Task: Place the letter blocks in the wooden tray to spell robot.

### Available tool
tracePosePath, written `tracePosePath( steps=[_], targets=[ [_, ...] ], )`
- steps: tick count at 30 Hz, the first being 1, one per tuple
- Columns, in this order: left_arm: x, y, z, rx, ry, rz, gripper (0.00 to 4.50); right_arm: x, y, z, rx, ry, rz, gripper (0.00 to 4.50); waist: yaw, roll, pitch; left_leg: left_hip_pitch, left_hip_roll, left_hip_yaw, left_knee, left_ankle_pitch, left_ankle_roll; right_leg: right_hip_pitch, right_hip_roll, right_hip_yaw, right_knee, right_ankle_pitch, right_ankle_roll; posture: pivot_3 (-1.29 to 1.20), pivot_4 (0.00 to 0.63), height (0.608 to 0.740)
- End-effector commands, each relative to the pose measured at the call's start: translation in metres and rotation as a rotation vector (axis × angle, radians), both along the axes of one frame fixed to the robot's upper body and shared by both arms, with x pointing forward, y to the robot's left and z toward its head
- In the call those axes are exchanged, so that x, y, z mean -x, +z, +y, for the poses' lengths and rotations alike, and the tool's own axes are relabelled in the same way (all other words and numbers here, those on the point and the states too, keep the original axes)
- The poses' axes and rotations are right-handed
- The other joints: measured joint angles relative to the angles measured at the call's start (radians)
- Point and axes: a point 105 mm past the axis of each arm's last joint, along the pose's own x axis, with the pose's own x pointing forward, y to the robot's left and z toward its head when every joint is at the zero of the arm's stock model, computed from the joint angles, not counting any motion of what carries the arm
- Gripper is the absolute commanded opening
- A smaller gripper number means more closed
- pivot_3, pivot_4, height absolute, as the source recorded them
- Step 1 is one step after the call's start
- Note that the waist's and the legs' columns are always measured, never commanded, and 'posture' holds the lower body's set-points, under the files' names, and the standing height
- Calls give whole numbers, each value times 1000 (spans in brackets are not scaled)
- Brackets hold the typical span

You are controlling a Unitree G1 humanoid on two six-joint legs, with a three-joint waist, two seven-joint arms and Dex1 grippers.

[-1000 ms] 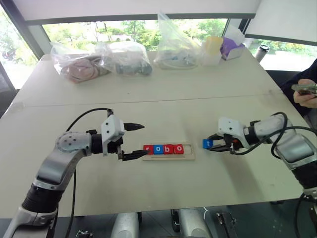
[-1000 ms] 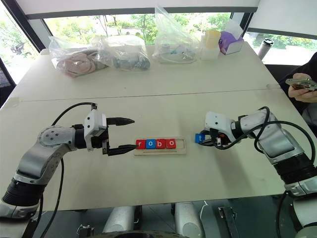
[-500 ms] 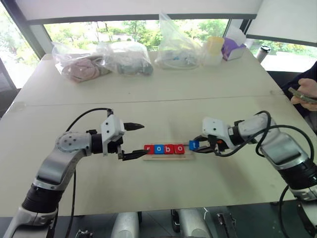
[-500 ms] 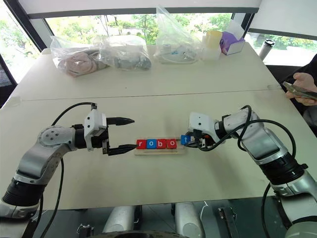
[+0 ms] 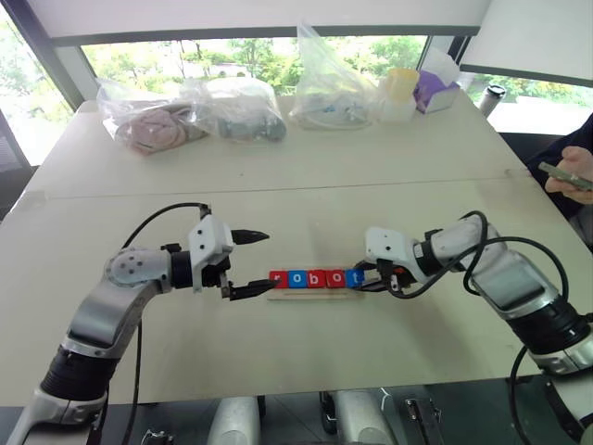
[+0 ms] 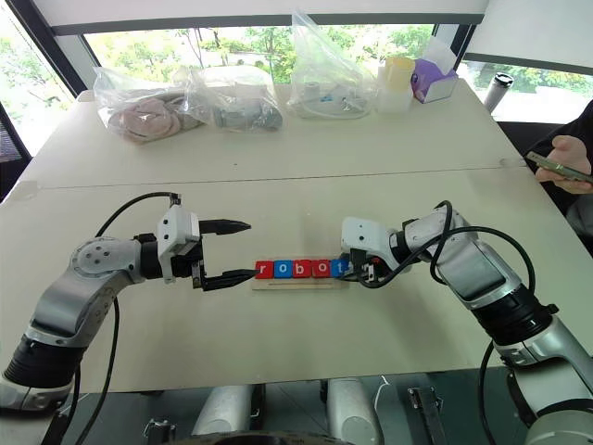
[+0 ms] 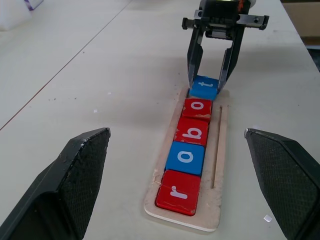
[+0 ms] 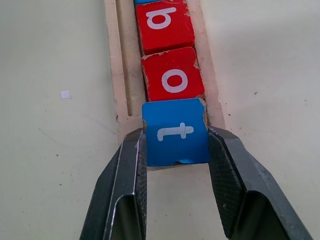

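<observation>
The right gripper (image 8: 176, 165) was clamped on the blue t block (image 8: 175, 132), 1 finger (image 8: 131, 170) pressed to each side of the tile. Held there, the t block sat at the right end of the wooden tray (image 7: 218, 150), touching the red o block (image 8: 173, 74) just ahead of the fingertips. Beyond that o lay the red b block (image 8: 162, 24), then the blue o block (image 7: 185, 157) and the red r block (image 7: 178, 191), all 4 seated in a row in the tray's slot.

The left gripper (image 5: 252, 264) stood spread wide with nothing between its fingers (image 7: 75, 175), at the tray's opposite end. The r block lay nearest its open jaws, centred in the gap but apart from both fingertips. From its wrist view the row ran straight away toward the right gripper.

The tray rested on the pale table (image 5: 306, 362).
</observation>
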Motion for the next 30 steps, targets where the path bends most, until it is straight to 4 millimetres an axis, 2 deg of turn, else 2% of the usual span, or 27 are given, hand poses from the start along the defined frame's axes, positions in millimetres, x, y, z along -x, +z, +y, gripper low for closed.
tracePosePath(
  steps=[1,12,30],
  targets=[
    [3,10,0,5,-1,-41,4500,-3,7,2,9,20,-37,1120,0,0,0,0,0,0,0,0,0,0,0,0,0,0,0,0,150,740],
    [4,10,0,5,6,-39,4500,-2,10,12,-8,49,-36,1120,0,0,0,0,0,0,0,0,0,0,0,0,0,0,0,0,150,740],
    [4,10,0,5,10,-40,4500,-3,5,13,2,46,-27,1120,0,0,0,0,0,0,0,0,0,0,0,0,0,0,0,0,150,740]
  ],
)
